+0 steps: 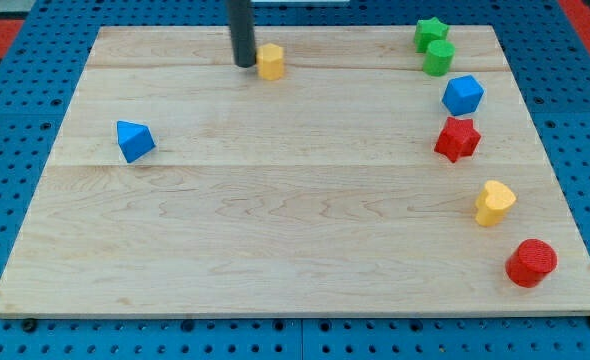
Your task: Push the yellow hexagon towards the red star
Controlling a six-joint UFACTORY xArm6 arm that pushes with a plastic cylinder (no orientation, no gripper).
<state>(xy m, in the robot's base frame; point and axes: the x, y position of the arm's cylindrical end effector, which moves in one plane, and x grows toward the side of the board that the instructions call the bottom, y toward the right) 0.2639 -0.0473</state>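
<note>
Camera view: rod top cropped; my tip (245, 65) beside yellow hexagon (270, 61).

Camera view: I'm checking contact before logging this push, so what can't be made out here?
- My tip and the yellow hexagon: touching or a hair apart, too fine to tell.
- The rod's upper part and the arm: cut off by the view's top.
- The green star: lower edge hidden by the green cylinder.

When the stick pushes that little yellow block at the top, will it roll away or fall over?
Probably neither: the yellow hexagon looks squat with flat sides, so it should slide. My tip sits at its left, so it may turn a little on the smooth board.
</note>
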